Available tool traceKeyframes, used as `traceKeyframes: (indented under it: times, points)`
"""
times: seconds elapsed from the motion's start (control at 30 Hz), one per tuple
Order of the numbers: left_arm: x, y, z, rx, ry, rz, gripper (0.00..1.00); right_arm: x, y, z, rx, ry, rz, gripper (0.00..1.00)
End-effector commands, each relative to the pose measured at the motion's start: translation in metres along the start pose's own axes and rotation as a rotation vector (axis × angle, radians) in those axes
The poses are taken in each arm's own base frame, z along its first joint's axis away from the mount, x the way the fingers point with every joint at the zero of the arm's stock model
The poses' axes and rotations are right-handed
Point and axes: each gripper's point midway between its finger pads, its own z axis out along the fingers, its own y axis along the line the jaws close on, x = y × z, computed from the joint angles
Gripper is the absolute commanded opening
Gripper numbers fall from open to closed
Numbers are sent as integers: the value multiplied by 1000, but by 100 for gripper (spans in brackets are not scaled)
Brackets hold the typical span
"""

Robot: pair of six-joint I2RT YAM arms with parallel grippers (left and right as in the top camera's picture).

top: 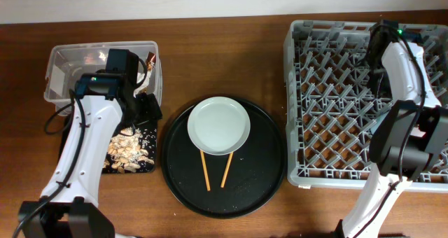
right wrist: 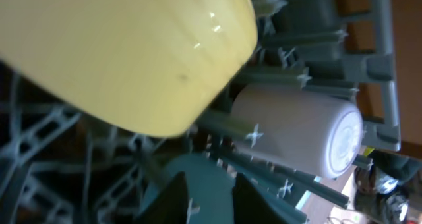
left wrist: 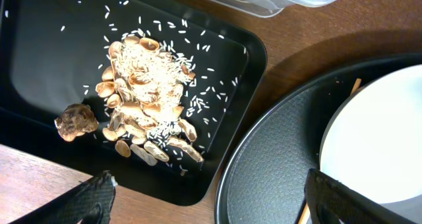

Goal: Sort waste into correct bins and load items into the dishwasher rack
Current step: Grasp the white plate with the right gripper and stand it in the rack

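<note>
My left gripper (left wrist: 211,207) is open and empty, hovering over the near edge of the flat black tray (left wrist: 46,53), which holds brownish food scraps (left wrist: 148,99) with rice grains. The clear tub (top: 70,63) lies behind it, its inside mostly hidden by my arm. The pale plate (top: 218,124) rests on the round black tray (top: 259,182). My right gripper (right wrist: 210,201) is down in the far right corner of the dishwasher rack (top: 329,91), slightly open by the light blue cup (right wrist: 208,174). The yellow bowl (right wrist: 119,46) and the pink cup (right wrist: 297,132) lie in the rack beside it.
Two wooden chopsticks (top: 205,169) lie on the round tray, partly under the plate. A brown lump (left wrist: 76,122) sits at the scraps' left side. The round tray's rim (left wrist: 277,165) nearly touches the flat tray.
</note>
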Motion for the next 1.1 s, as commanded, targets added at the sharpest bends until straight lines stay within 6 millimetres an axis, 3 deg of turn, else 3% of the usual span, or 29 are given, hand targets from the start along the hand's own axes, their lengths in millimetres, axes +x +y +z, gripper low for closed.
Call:
traceKeyframes:
  times: [0.0,0.03,0.1,0.13,0.23,0.33,0.43,0.53,0.57,0.6,0.77,0.87,1.0,1.07]
  points:
    - [-1,-1,-7,19,-16,-15,92,-16,-12,-76,-176,-117,74,32]
    - [-1,-1,-7,19,-17,-14,92,-12,-7,-99,-268,-127,73,37]
    - [-1,-1,-7,19,-17,-14,93,9,31,-148,-561,-120,-75,47]
    - [-1,0,-7,17,-17,-15,96,29,59,-175,-731,-81,-160,50]
    - [-2,0,-7,15,-19,-15,99,94,122,-228,-974,13,-410,54]
    - [-1,0,-7,15,-18,-15,99,163,175,-248,-968,53,-636,57]
    - [-1,0,-7,15,-18,-15,99,202,206,-232,-847,73,-649,57]
    - [0,0,-7,14,-14,-14,99,244,239,-217,-837,71,-712,56]
    - [-1,0,-7,14,-14,-14,99,247,243,-210,-814,59,-699,56]
    - [0,1,-7,14,-14,-14,99,253,249,-190,-734,31,-636,56]
    - [1,1,-7,11,-8,-13,99,271,268,-151,-719,30,-576,49]
    - [1,1,-7,11,-8,-13,99,273,270,-146,-720,34,-561,35]
    - [5,3,-7,4,7,-12,99,276,271,-148,-737,49,-566,4]
    - [4,3,-7,4,5,-12,99,273,266,-151,-735,51,-562,4]
